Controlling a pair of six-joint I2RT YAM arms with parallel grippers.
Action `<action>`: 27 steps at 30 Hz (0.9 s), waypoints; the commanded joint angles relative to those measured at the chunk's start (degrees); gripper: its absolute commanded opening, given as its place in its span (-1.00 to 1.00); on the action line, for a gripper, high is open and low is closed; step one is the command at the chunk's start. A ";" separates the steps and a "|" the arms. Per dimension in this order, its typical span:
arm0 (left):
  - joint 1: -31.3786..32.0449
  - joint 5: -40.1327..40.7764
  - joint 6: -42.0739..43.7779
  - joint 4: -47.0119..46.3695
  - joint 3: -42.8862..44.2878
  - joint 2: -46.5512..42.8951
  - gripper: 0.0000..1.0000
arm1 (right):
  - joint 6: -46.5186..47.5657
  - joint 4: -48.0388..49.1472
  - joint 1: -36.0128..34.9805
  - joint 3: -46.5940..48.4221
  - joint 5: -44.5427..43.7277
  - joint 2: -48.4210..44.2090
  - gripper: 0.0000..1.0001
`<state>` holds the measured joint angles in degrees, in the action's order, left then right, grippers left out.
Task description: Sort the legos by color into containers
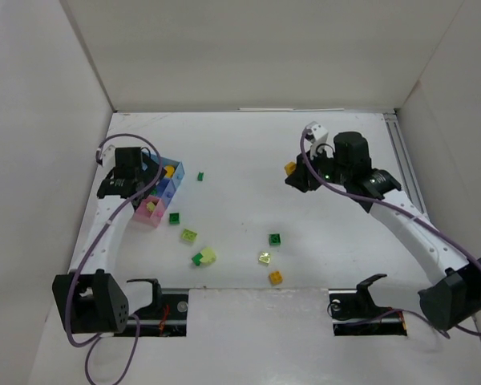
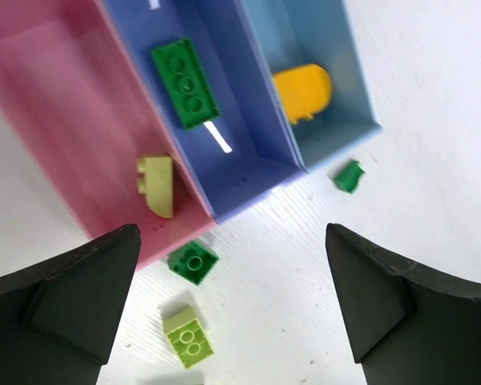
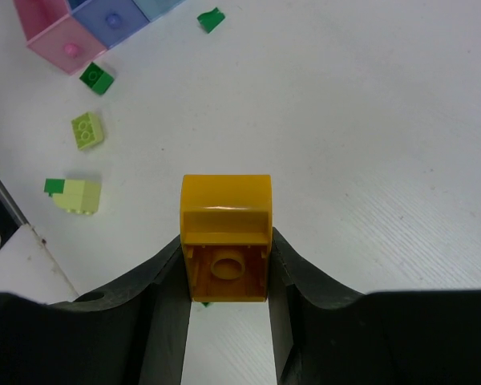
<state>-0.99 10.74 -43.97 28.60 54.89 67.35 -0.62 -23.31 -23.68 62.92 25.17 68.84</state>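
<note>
Tabletop: white tabletop (image 1: 240, 152). I read the clock off the top view, with 12 o'clock at the far wall.
Containers: three joined trays at 9 o'clock, in a row running from 1 towards 7. The light blue tray (image 2: 337, 56) is farthest, the darker blue tray (image 2: 244, 88) is in the middle, and the pink tray (image 2: 64, 104) is nearest.
Left end effector: left end effector (image 2: 232, 241) hangs over the left ends of the trays. Its jaws are spread wide with nothing between them.
Right end effector: right end effector (image 3: 224, 257) sits at 2 o'clock, well apart from the trays, clamped on the yellow lego (image 3: 224, 216). It is well clear of the tabletop.
Sorted legos: a yellow piece (image 2: 302, 92) lies in light blue, a dark green brick (image 2: 184, 82) in darker blue, and a pale yellow-green brick (image 2: 158, 186) in pink.
Loose legos: a dark green one (image 1: 174, 217) and a pale one (image 1: 189, 235) lie just beside the pink tray. Another small dark green one (image 1: 200, 176) lies at 3 o'clock of the light blue tray. A scatter lies towards 6 o'clock, including an orange one (image 1: 276, 277).
Step in hand: I judge this as pick done and carry pending for the yellow lego.
Next move: I would swing the right arm across towards 9 o'clock and release over the light blue tray, where yellow already sits. The left arm hangs over the trays, so I would pull it clear first or risk a clash. The trays are narrow, so the drop needs squaring up.
</note>
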 commanded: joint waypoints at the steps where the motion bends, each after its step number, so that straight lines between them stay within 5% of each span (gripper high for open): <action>1: 2.48 -2.74 1.95 -1.97 2.32 -1.96 1.00 | 0.62 1.78 -3.99 2.20 -4.06 2.77 -1.00; 10: 6.62 0.07 -1.21 -0.39 1.18 -7.58 1.00 | 1.15 6.35 -13.91 18.10 -4.25 21.93 -1.00; 22: 0.12 5.96 -10.79 11.73 5.57 -2.49 1.00 | 3.62 5.11 -23.07 81.11 -2.84 72.35 -1.00; 27: -0.41 5.96 -12.64 11.13 4.53 -4.67 1.00 | 0.89 22.76 -26.50 81.31 -10.55 77.31 -1.00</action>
<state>-0.89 15.38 -54.59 38.09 58.11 65.43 1.76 -13.15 -47.83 141.71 19.73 145.56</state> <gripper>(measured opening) 0.997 0.427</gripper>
